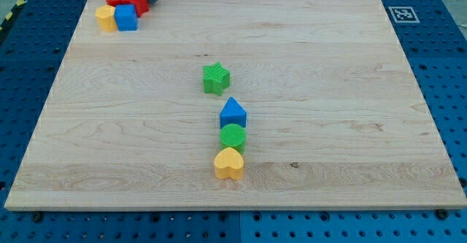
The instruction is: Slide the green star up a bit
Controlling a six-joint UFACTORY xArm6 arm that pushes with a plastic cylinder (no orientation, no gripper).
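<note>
Green star [216,78] sits mid-frame on the worktop [328,90] – looks light, rigid, should slide easily; push its lower edge. My tool tip [149,0] is at upper left, beside the red block [134,0] – holding nothing. Open room above star; blue block [233,113] below.
</note>
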